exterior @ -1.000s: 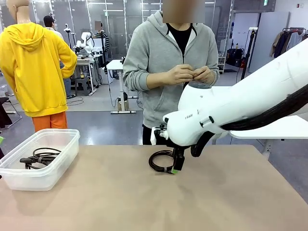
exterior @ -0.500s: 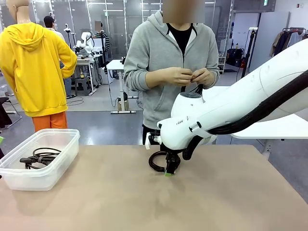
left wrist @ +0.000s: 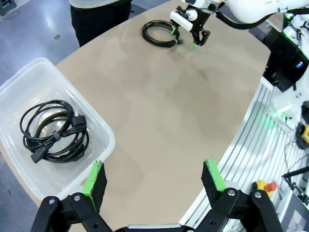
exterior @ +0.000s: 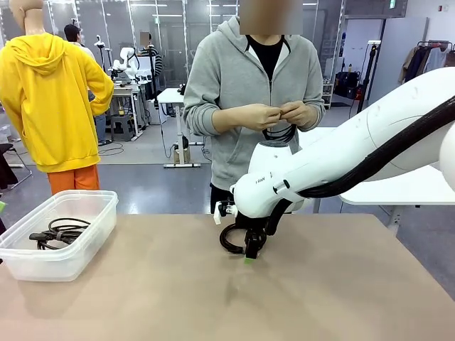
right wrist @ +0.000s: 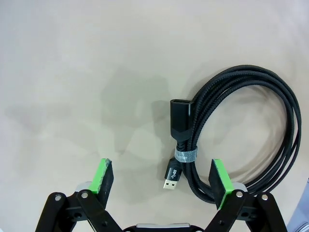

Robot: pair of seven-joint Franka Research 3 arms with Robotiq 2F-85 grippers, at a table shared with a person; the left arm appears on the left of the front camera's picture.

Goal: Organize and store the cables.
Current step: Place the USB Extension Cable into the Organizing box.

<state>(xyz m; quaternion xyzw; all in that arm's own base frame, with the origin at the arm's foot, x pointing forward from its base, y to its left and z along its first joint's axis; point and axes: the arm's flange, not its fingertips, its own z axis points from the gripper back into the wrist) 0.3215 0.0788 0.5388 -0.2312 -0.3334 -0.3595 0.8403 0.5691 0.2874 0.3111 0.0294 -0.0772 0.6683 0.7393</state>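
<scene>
A coiled black cable point(exterior: 231, 238) point(left wrist: 158, 33) lies on the tan table near the far edge, bound with a small grey tie. My right gripper point(exterior: 252, 249) point(left wrist: 184, 38) point(right wrist: 161, 169) hangs open just above its near side. The USB plug end sits between the green pads, and the coil point(right wrist: 246, 130) spreads beyond one pad. Another black cable point(exterior: 60, 231) point(left wrist: 54, 130) rests coiled in the clear plastic bin point(exterior: 78, 199) point(left wrist: 104, 126). My left gripper point(left wrist: 154, 166) is open and empty, high above the table beside the bin. The person's hands hold a further black cable point(exterior: 279, 133) at chest height.
The person in a grey hoodie point(exterior: 249, 85) stands at the far edge, right behind the coil. The bin sits at the table's left edge. Bare tabletop point(exterior: 178, 291) stretches between bin and coil. Rails and equipment point(left wrist: 285, 121) lie past the table's side.
My right arm has shifted left and settled a little lower over the coil, jaws still open. The person's hands keep working a cable, and a loop now hangs below them.
</scene>
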